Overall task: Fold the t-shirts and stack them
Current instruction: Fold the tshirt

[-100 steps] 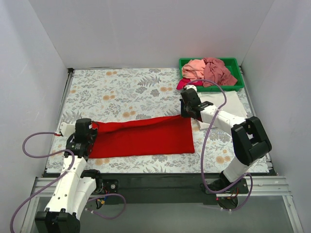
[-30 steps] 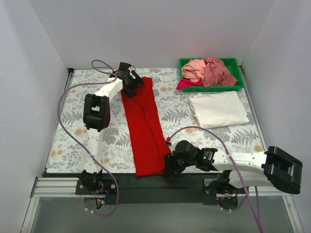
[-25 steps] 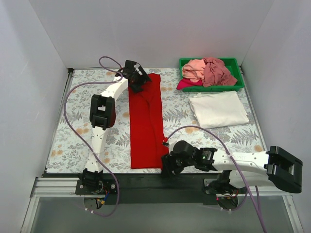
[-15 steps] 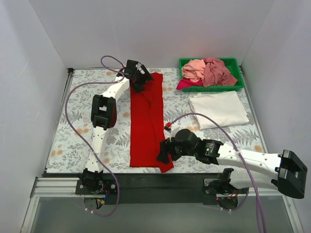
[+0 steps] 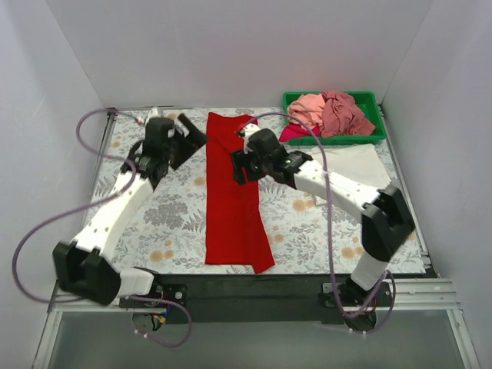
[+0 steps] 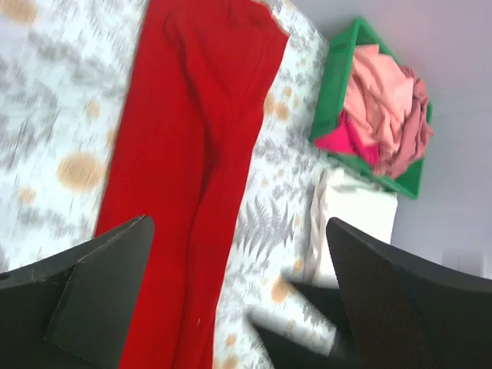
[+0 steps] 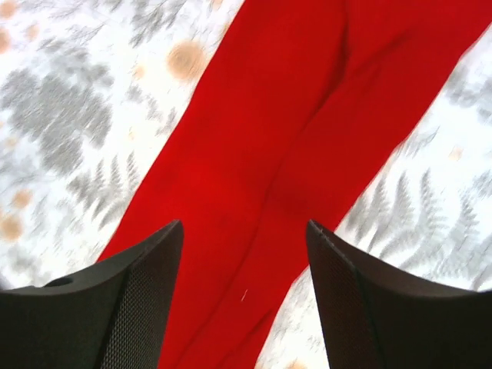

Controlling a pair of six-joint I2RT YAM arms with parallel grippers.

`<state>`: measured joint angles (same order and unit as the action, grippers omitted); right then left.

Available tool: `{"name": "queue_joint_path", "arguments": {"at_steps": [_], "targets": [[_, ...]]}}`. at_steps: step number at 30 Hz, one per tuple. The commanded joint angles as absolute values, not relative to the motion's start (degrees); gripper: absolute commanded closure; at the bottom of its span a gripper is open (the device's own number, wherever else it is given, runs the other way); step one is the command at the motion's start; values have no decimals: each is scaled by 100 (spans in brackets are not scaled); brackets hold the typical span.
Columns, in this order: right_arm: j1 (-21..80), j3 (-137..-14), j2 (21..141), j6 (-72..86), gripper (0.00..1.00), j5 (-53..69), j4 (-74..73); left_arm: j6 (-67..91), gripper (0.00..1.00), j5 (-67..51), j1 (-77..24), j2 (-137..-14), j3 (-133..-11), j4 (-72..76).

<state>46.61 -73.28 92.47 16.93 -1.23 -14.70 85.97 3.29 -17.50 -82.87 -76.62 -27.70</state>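
Note:
A bright red t-shirt [image 5: 231, 192], folded into a long strip, lies flat down the middle of the table from the far edge to the near edge. My left gripper [image 5: 188, 141] hovers open just left of its far end and holds nothing; in the left wrist view the strip [image 6: 192, 154] runs past the gripper [image 6: 246, 307]. My right gripper [image 5: 238, 167] is open over the strip's upper right edge, with red cloth [image 7: 284, 154] below its fingers [image 7: 123, 307] and nothing gripped. A folded white t-shirt [image 5: 357, 165] lies at the right, partly hidden by my right arm.
A green tray [image 5: 373, 98] at the far right corner holds a heap of light pink [image 5: 307, 108], dusty rose [image 5: 342, 111] and magenta [image 5: 290, 133] t-shirts. White walls close in the floral table [image 5: 146, 215] on three sides. A black rail runs along the near edge.
Both grippers have let go of the red t-shirt. The left arm drew back to the left of its far end. The right arm swung from the near edge up over its far part.

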Motion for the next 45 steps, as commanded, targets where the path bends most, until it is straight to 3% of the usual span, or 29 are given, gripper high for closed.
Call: {"name": "queue_joint_path", "arguments": {"at_steps": [1,6,14,19,23,29,38,45], "targets": [[4544,-8732,10541,695,30,-552,-2212,9244,5,563,-2064,-7184,-5744,-2813],[4342,-10492,12074,519,36,-1028,-2874,9536,5,-412,-2346,-6013,-4116,-2601],[4078,-12066,13394,668,48,-263,-2839,9694,4,-948,-2988,-5239,-3332,-2488],[3973,-12217,13640,642,51,-413,-2812,9984,4,-1520,-3357,-5387,-2549,-1601],[3920,-12120,13684,711,59,-396,-2760,9914,4,-1363,-3542,-5712,-2488,-1608],[3920,-12129,13834,966,63,-44,-2654,9923,4,-1310,-3604,-5739,-2207,-1643],[3920,-12304,13913,1721,98,-53,-2259,10020,3,-1327,-3630,-5537,-1723,-1819],[3876,-12436,13825,2591,99,-202,-1837,10046,3,-1292,-3682,-5476,-1530,-2012]]}}
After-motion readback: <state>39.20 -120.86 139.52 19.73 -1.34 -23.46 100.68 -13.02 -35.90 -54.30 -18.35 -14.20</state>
